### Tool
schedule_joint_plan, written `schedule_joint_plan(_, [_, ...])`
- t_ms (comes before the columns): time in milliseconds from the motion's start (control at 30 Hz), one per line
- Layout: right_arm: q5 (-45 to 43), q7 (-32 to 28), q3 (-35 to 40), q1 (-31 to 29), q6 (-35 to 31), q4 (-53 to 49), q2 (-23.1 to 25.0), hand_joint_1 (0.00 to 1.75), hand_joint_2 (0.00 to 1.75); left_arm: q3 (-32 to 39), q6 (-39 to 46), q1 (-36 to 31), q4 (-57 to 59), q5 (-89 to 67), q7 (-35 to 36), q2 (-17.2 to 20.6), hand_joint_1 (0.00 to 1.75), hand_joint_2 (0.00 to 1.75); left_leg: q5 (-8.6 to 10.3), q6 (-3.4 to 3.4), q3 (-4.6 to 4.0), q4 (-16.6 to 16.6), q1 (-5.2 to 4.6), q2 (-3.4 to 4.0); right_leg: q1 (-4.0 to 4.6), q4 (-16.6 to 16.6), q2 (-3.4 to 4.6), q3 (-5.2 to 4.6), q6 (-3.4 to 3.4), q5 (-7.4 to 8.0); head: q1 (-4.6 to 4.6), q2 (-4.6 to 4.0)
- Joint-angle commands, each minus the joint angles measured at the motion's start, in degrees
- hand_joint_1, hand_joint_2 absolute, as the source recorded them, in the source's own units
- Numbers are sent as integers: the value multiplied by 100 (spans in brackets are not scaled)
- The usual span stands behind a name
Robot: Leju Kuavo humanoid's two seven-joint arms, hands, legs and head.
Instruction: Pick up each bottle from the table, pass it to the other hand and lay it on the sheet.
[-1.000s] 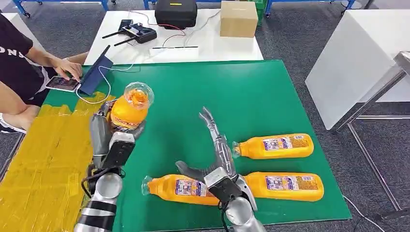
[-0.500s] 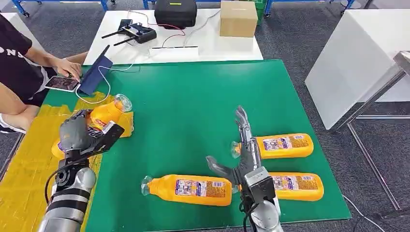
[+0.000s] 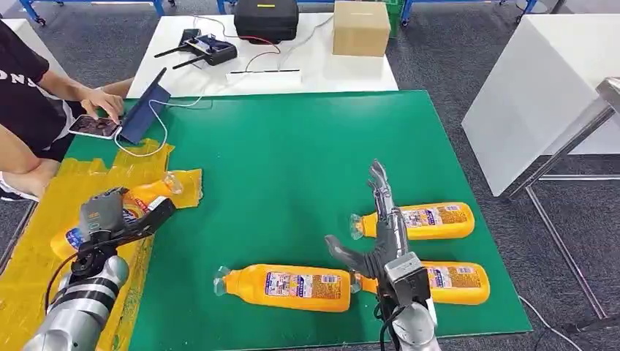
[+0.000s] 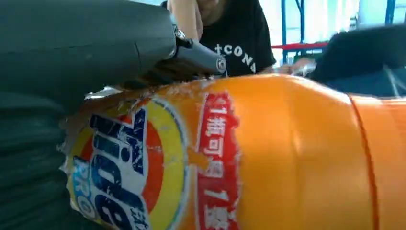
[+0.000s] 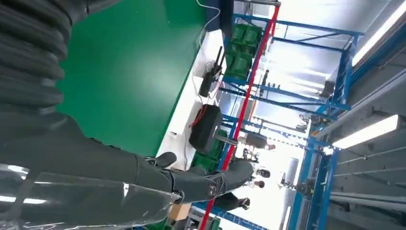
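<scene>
Gripping orange plastic label-wrapped bottle [image 3: 110,212] with left hand [image 3: 102,216] over crinkly yellow sheet [image 3: 44,248] | right hand [image 3: 380,234] fingers spread, holding nothing, above green mat [image 3: 292,161]

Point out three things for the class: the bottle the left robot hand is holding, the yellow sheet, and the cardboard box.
held bottle [image 3: 150,194]: head view, on its orange shoulder near the neck.
yellow sheet [image 3: 33,267]: head view, on a bare part of it.
cardboard box [image 3: 360,28]: head view, on its top face.

Person's black shirt [image 4: 239,40] reads "CONA" (cut off); bottle label [image 4: 143,163] unclear.
</scene>
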Motion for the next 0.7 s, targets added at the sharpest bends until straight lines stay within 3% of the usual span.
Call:
schedule_joint_plan(33, [-13,-27,-153,-220,18,407,-143,0,175,-209,-13,-424,1265,-80,156,13,175,175,-3,-8,20,-5,6,0,5,-10,-5,24,-3,-2,2,2])
schedule_joint_plan(133, [-13,-27,-153,-220,18,407,-143,0,175,-209,-13,-424,1265,-80,156,13,175,175,-3,-10,21,-5,5,-3,3,-9,-6,27,-5,-2,0,0])
schedule_joint_plan(167, [-7,-31,-140,-227,15,408,-131,0,175,-218,-12,-427,1270,-80,162,9,96,175,-1,-7,20,-5,1,0,-1,-7,-2,23,-3,0,0,0])
schedule_joint_plan(200, [7,-38,-129,-229,8,422,-133,0,175,-250,-14,-432,1295,-80,182,6,2,175,-3,-11,27,-5,5,0,3,-9,-3,30,-6,-1,0,0])
schedule_joint_plan(700, [42,-48,-139,-286,-30,546,-149,0,175,36,47,-393,1371,109,-106,-190,0,175,3,-11,37,-6,0,-4,-2,-2,-4,37,-2,0,0,0])
